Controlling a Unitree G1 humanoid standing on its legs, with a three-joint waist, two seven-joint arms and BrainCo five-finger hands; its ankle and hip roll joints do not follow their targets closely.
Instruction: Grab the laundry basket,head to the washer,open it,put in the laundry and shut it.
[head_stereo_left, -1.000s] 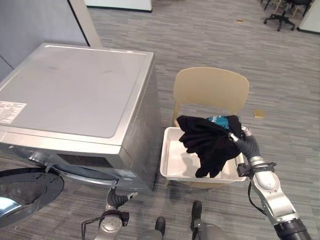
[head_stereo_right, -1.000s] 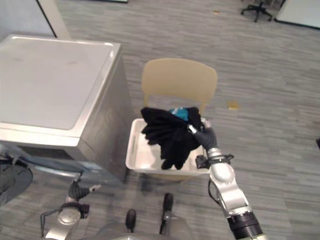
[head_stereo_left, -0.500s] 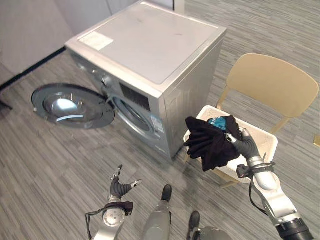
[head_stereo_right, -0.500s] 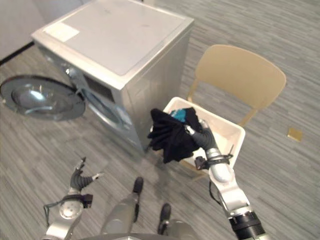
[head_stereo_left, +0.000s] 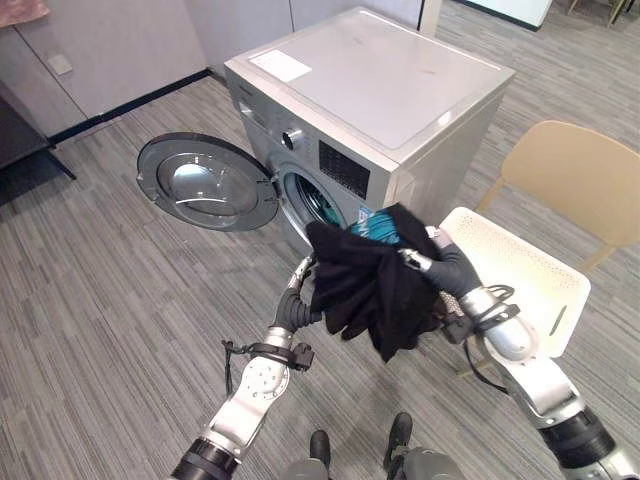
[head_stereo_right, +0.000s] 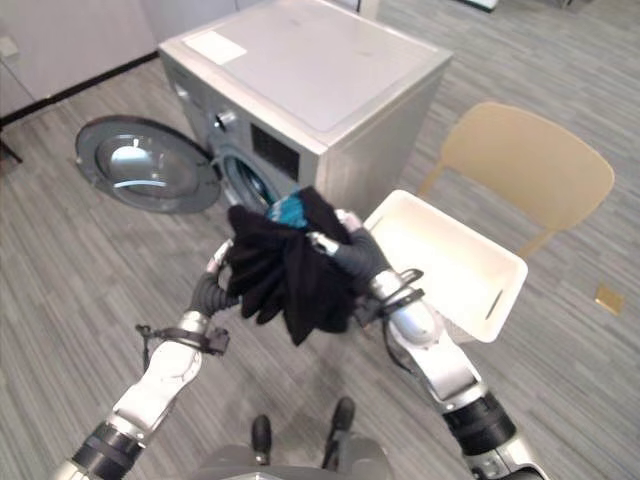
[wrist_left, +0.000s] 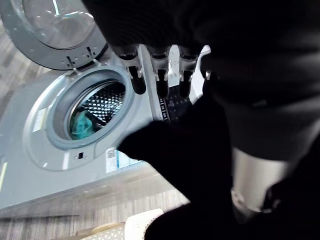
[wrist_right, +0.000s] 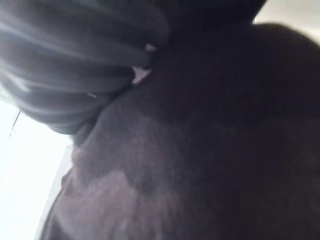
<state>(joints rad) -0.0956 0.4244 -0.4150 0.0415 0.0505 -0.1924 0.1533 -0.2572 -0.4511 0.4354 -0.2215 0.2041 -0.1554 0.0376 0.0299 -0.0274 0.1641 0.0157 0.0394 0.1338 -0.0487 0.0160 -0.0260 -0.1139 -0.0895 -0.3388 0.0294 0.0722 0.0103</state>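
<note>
Since half second ago: black laundry bundle carried clear of white laundry basket, now before washer; left hand risen to bundle's side. Right hand curled round bundle. Left fingers spread open beside cloth. Washer door open, teal cloth already in drum. Loading step; next, push bundle through opening.

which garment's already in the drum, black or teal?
The teal garment lies inside the washer drum; the black clothes hang outside, held in the right hand.
</note>
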